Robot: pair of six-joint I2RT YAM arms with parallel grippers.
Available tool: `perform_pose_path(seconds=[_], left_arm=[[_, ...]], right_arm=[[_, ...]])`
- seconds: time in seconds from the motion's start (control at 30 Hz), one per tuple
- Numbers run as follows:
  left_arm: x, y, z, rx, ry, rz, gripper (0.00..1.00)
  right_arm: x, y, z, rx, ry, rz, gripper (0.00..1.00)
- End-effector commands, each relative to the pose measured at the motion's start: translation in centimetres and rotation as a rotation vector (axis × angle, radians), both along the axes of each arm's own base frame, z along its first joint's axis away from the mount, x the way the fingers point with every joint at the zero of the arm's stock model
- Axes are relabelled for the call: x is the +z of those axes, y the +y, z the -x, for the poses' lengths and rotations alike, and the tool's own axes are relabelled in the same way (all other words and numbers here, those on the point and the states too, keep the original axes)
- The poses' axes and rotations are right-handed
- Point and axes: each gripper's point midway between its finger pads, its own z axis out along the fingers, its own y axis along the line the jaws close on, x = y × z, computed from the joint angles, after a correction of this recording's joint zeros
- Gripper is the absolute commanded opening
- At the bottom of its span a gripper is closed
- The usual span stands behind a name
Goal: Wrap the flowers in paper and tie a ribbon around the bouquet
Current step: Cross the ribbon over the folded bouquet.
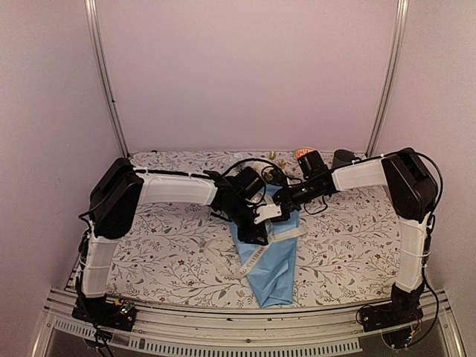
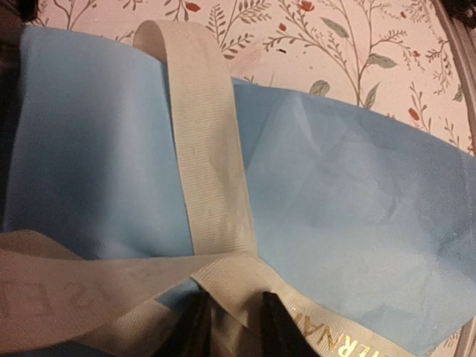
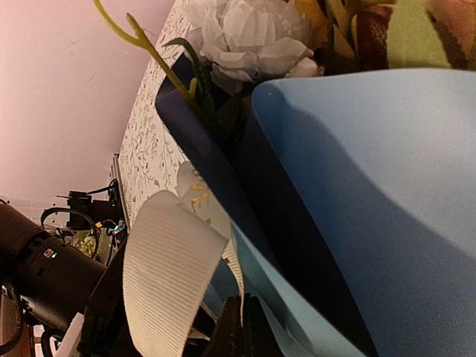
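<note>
Left gripper [image 2: 236, 318] jaws part-open astride the ribbon [image 2: 208, 149] over the paper [image 2: 349, 193]; right gripper [image 3: 242, 327] pressed shut

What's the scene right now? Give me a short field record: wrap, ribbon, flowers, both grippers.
wrap: light blue paper cone, lying on the leaf-printed tablecloth, narrow end toward the arm bases
ribbon: flat cream ribbon across the cone, crossing itself
flowers: white bloom at the cone's wide end
left gripper: ribbon between its fingers, grip unclear
right gripper: shut, at the paper's edge
</note>
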Motion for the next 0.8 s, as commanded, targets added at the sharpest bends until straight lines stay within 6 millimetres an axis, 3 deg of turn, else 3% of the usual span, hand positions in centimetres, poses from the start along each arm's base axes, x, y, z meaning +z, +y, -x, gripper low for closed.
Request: perform_pose_path(seconds=[0.0,0.03,0.2,0.33,0.4,0.5,0.67,0.77], left_arm=[[0.3,0.2,-0.1,0.027,-0.028,-0.021,0.05],[0.8,0.2,-0.1,0.029,-0.035,-0.007,0.0],[3.2,0.5,-0.3,0.062,-0.079,0.038,0.0],[5.9,1.2,-0.5,0.11,-0.133,0.078,0.0],[7.9,1.7,-0.3,0.13,-0.17,0.111,0.0],[9.3,2.8,0.2,0.164,-0.207,0.109,0.0],[12.1,3.9,2.7,0.175,-0.228,0.101,0.0],[13.4,4.1,5.5,0.146,-0.224,0.094,0.0]], right_arm=[[1.6,0.2,-0.5,0.007,-0.054,-0.011,0.0],[1.4,0.2,-0.5,0.007,-0.053,-0.008,0.0],[0.6,-0.2,-0.2,0.009,-0.04,0.011,0.02],[0.1,-1.4,-0.2,-0.017,-0.027,0.028,0.17],[0.2,-2.1,-0.3,-0.033,-0.031,0.033,0.3],[0.4,-2.8,-0.4,-0.047,-0.039,0.034,0.45],[-0.2,-3.2,-0.6,-0.055,-0.025,0.038,0.52],[-0.6,-3.2,-0.6,-0.054,-0.016,0.041,0.53]])
